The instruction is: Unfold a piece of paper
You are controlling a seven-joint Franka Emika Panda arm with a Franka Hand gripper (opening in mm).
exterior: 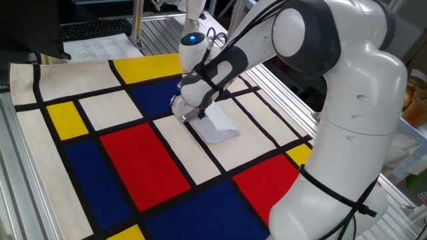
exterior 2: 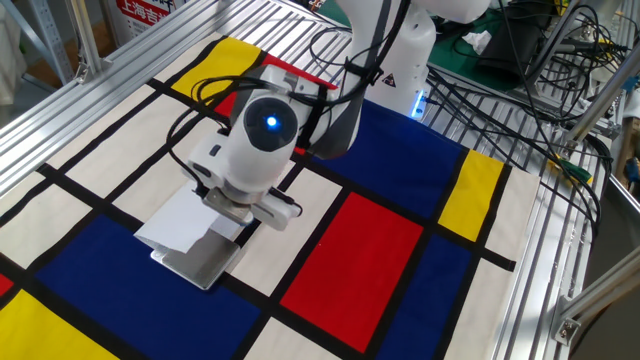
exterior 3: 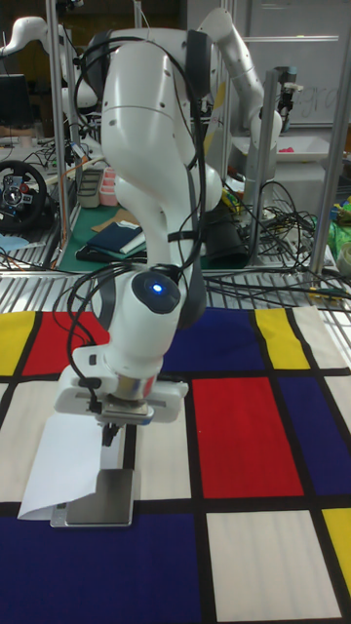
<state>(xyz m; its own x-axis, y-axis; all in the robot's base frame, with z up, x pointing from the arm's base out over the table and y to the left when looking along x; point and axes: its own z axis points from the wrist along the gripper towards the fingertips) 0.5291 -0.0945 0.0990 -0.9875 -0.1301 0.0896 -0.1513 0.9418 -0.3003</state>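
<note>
From one fixed view, the arm reaches down over the checked cloth (exterior: 133, 167) of red, blue, yellow and cream panels. Its gripper (exterior: 194, 115) hangs at the far edge of the piece of paper (exterior: 219, 127), which lies across a cream panel and a black stripe. The upper flap of the sheet slopes up towards the gripper, so it looks part lifted, not flat. The fingertips are hidden under the wrist here and I cannot tell how wide they stand.

From the other fixed view, the gripper (exterior 2: 236, 206) sits right above the sheet (exterior 2: 185, 222). One white leaf tilts upward on the far side, and a grey metal plate lies flat on the cloth beneath it, showing at the near corner. The sheet and the plate form a wedge; the raised leaf has yet to be carried over and laid down.

From the tall fixed view, the picture is clearest. The gripper (exterior 3: 113, 426) points down at a slant, and its dark fingers appear drawn close together on the raised edge of the paper (exterior 3: 66, 461), though the pinch itself is small and I judge it held rather than see it plainly. The lifted leaf slants to the left; a metal plate rests flat beside the blue panel.

Counting: one arm, one gripper, one sheet of paper, one metal plate, one cloth. I would put the task at perhaps halfway.
</note>
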